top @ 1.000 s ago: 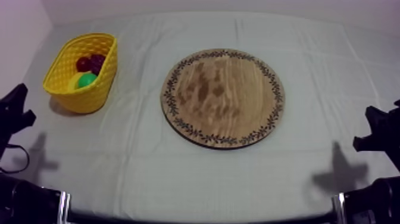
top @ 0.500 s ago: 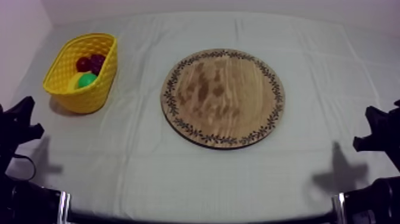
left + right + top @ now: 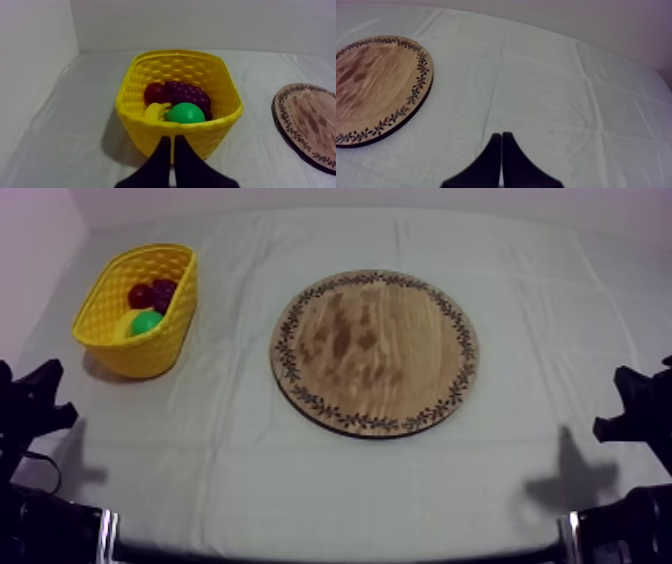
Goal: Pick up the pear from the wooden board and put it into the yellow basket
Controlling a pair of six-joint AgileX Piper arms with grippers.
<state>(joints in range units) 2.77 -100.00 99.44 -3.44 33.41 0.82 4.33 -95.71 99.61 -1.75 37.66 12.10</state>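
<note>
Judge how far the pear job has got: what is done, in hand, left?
Done: the pear lies in the yellow basket beside the grapes, banana and small red fruit; the wooden board holds no fruit. In hand: nothing, the left gripper is shut on nothing before the basket, the right gripper likewise by the board. Left: seemingly nothing.

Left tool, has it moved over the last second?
Yes. In the top view the left tool has shifted a little, sinking lower over the table.
</note>
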